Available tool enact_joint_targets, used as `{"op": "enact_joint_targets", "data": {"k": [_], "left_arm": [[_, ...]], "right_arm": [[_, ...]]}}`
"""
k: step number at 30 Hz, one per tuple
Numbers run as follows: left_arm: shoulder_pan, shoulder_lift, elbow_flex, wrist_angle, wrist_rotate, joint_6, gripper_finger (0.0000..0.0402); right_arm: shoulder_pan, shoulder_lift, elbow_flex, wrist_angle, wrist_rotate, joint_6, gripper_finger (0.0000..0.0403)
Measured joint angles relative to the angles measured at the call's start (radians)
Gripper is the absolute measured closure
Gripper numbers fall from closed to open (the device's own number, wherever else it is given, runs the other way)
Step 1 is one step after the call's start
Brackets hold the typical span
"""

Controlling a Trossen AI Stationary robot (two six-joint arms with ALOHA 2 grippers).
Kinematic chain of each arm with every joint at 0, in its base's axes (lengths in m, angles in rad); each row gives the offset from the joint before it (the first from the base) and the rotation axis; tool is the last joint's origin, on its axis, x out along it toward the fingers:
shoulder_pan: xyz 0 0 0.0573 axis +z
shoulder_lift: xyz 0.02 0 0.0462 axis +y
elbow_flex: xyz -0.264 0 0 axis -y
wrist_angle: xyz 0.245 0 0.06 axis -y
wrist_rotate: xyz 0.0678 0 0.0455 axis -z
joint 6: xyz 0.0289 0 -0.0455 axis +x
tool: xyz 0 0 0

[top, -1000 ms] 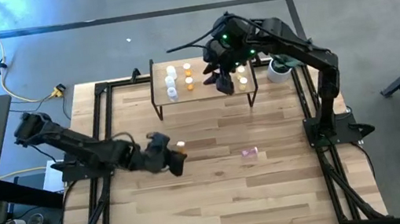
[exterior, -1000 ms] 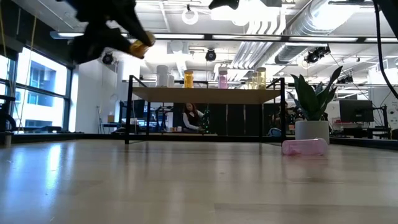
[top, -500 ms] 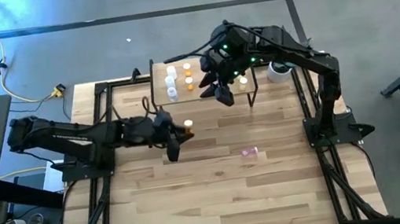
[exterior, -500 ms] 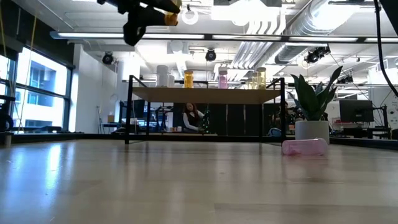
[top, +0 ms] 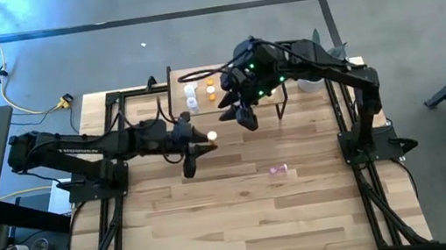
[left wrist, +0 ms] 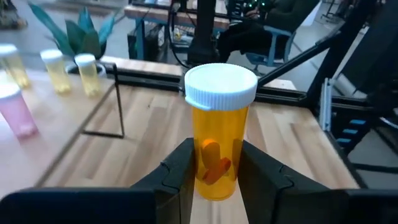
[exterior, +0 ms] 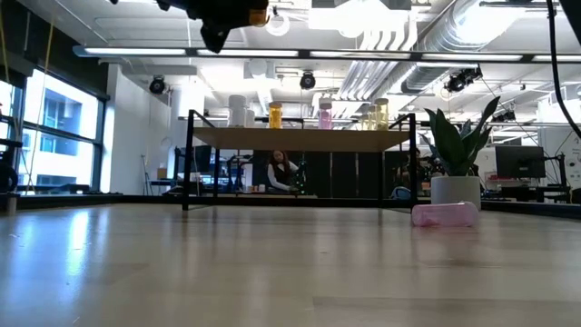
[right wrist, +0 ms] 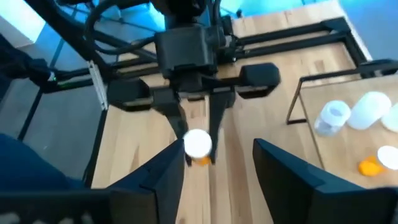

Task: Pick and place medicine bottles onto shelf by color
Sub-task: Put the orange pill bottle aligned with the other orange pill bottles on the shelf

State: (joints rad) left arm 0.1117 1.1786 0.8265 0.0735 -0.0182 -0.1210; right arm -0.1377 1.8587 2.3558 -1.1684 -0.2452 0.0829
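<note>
An orange bottle with a white cap is pinched upright between the two dark fingers of the left gripper, as is plainly shown in the left wrist view. In the high view this gripper is found at the centre of the frame, above the tabletop and just below the front edge of the shelf. In the low view the same bottle is seen at the very top of the frame, left of centre, well above the shelf's board.

The right gripper is seen in the high view right of the left gripper and close to it, over the front edge of the shelf. Its fingers are spread apart in the right wrist view, and nothing is held between them; the left gripper and its bottle are framed in the gap.

On the shelf, in the low view, clear bottles stand at the left, then an orange one, a pink one and yellow ones toward the right. A pink bottle lies on its side on the tabletop, right of centre in the high view. A potted plant is seen at the right of the low view, near the shelf's right leg.
</note>
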Motion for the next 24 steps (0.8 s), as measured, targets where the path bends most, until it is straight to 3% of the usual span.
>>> {"op": "enact_joint_targets", "data": {"k": [10,19,24], "left_arm": [[0.012,0.0,0.002,0.066,0.0,0.133,0.0311],[0.012,0.001,0.109,-0.036,0.0,0.204,0.0311],[0.012,0.001,0.147,-0.071,-0.009,0.212,0.0311]], "right_arm": [[0.091,0.001,-0.032,0.109,0.085,0.013,0.0187],[0.14,0.016,-0.056,0.144,0.227,-0.013,0.0187],[0.141,0.026,-0.056,0.136,0.238,-0.011,0.0187]]}}
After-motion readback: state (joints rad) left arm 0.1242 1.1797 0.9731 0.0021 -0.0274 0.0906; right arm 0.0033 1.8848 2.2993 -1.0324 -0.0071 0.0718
